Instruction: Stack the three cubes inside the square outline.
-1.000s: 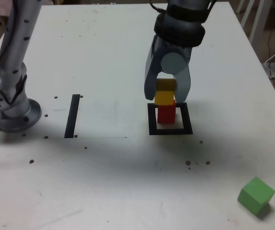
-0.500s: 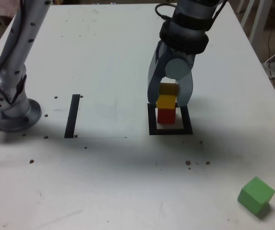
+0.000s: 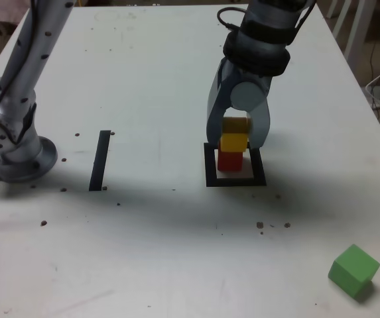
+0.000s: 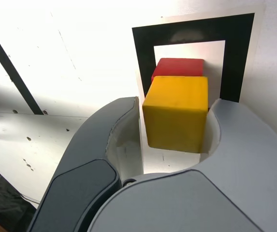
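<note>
Yellow on red: the matte yellow cube (image 3: 233, 142) sits on the matte red cube (image 3: 229, 159), and both stand inside the square outline of black tape with a white centre (image 3: 235, 181), towards its far side in the exterior view.
Jaws: your grey gripper (image 3: 239, 136) straddles the yellow cube. In the wrist view one jaw shows a thin gap and the other seems to touch, so you cannot tell whether the grip is let go or just loosening.
Step in hand: by the look of it, you are releasing the second cube onto the stack.
Green cube: the matte green cube (image 3: 353, 269) lies alone on the white counter (image 3: 150, 79), well apart from the outline, near the exterior view's lower right corner.
Next move: you will likely need to spread the jaws clear and lift straight up without nudging the stack, then go for the green cube.
Around: a straight black tape strip (image 3: 100, 159) lies to the exterior view's left; the arm's metal base (image 3: 10, 149) stands beyond it.
In the way: nothing blocks the path to the green cube.
</note>
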